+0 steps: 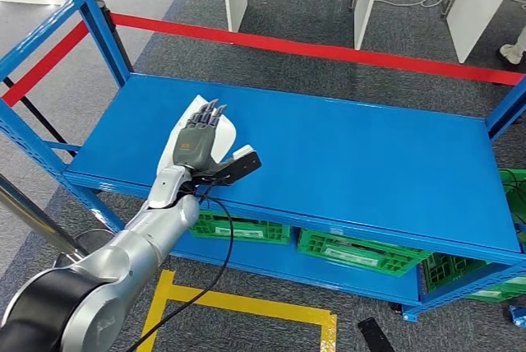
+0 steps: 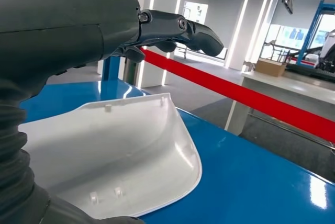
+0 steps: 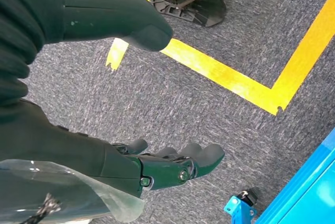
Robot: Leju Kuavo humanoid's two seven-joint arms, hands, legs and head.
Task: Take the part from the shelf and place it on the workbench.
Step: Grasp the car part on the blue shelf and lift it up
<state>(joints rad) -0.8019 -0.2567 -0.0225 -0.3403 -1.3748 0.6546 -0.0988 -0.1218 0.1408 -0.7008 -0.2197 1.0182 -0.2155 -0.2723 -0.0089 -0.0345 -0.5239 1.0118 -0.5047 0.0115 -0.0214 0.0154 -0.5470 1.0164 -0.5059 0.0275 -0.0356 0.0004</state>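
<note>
— Part (image 1: 226,134) placement, please: where is the white moulded shell found?

— It is laid on the blue shelf (image 1: 372,163), toward its left end, hollow side up, as is seen in the left wrist view (image 2: 130,150). Small tabs are seen along its rim.

— How is it placed relative to the left hand (image 1: 197,142)?

— It is partly covered by the hand, which is spread above it with fingers (image 1: 208,115) extended and apart and the thumb stuck out to the side. Whether the part is touched cannot be told; nothing is gripped.

— Any writing?

— A small mark is seen on the back of the hand, too small to be read.

— And the right hand (image 3: 158,166)?

— It is hung over grey carpet (image 3: 158,98) marked with yellow tape (image 3: 221,72), fingers loosely apart, nothing held. Green crates (image 1: 353,251) are stored beneath the shelf.
</note>
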